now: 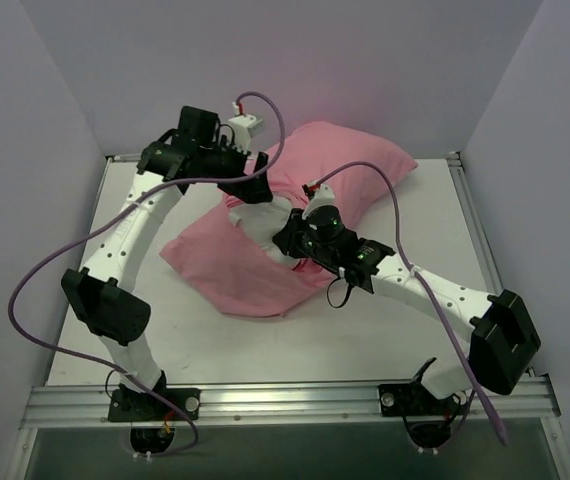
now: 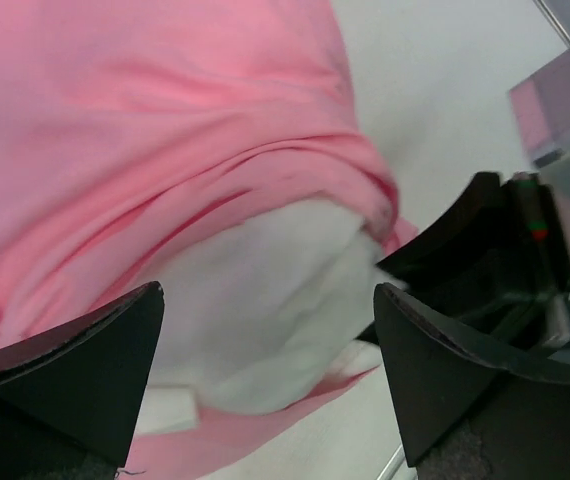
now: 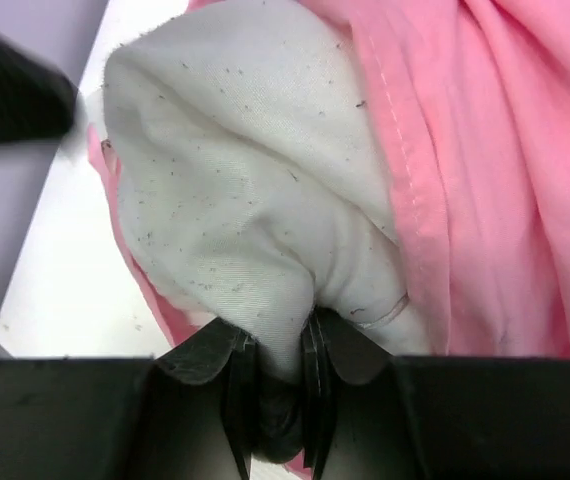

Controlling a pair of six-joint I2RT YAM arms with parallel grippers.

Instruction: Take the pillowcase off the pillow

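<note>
Two grippers work the opening: the left gripper (image 2: pixel 267 295) hangs spread wide with the pillowcase (image 2: pixel 145 120) hem just ahead, and the right gripper (image 3: pixel 277 345) pinches a fold of the pillow (image 3: pixel 225 200) bulging before it. Cloth and cushion look soft and light, so the hem ahead of the left jaws seems the place to hold; the table (image 1: pixel 395 330) below is smooth, with walls (image 1: pixel 25 150) close around.

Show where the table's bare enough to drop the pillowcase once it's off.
Biggest patch: bare table in front, bordered by the pillowcase and the near rail. Smaller strip far right, between the pillowcase and the right rail. Crowded in the middle: right gripper pinches the pillow, open left gripper hovers over it.
</note>
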